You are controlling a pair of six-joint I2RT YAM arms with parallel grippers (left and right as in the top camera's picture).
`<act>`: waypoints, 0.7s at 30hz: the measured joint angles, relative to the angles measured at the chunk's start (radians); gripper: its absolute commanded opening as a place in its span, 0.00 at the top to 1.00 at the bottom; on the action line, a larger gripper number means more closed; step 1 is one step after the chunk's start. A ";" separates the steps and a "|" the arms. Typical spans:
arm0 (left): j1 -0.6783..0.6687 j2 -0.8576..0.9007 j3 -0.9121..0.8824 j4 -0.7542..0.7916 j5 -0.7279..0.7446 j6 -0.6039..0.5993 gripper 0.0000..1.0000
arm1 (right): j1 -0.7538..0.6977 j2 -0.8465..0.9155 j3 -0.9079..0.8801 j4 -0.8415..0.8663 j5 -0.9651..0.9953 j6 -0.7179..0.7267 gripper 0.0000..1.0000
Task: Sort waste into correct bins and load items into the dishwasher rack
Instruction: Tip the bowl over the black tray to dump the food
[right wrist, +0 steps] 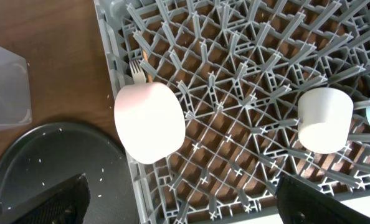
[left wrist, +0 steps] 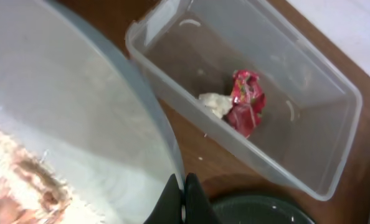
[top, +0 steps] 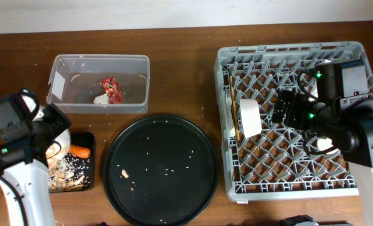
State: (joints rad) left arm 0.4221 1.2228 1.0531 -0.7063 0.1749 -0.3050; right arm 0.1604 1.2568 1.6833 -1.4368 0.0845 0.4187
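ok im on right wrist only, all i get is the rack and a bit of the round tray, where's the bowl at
observer: the left gripper has the white bowl pinched by its rim, over at the table's left end.
operator: is it empty
observer: no, the left wrist view shows brownish leftovers smeared on its inside.
operator: and the carrot
observer: the orange carrot lies in the shallow black tray, next to a heap of loose rice.
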 measured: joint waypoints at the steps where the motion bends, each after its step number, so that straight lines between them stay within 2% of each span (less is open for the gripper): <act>1: 0.016 0.000 -0.054 0.026 0.036 0.007 0.99 | 0.000 0.000 0.000 0.000 0.000 0.000 0.02; 3: 0.060 0.000 -0.137 0.052 0.100 0.031 0.99 | 0.000 0.000 0.000 -0.003 0.000 0.000 0.01; 12: 0.092 -0.199 -0.193 0.060 0.257 0.078 0.99 | 0.000 0.000 0.000 -0.003 0.000 0.000 0.01; 15: 0.174 -0.263 -0.230 0.036 0.363 0.091 1.00 | 0.000 0.000 0.000 -0.004 0.000 0.000 0.02; 21: 0.372 -0.282 -0.277 -0.008 0.679 0.253 1.00 | 0.000 0.000 0.000 -0.006 0.000 0.000 0.02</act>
State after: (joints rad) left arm 0.7940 0.9405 0.7765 -0.7147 0.8543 -0.0517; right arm 0.1604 1.2568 1.6829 -1.4425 0.0849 0.4191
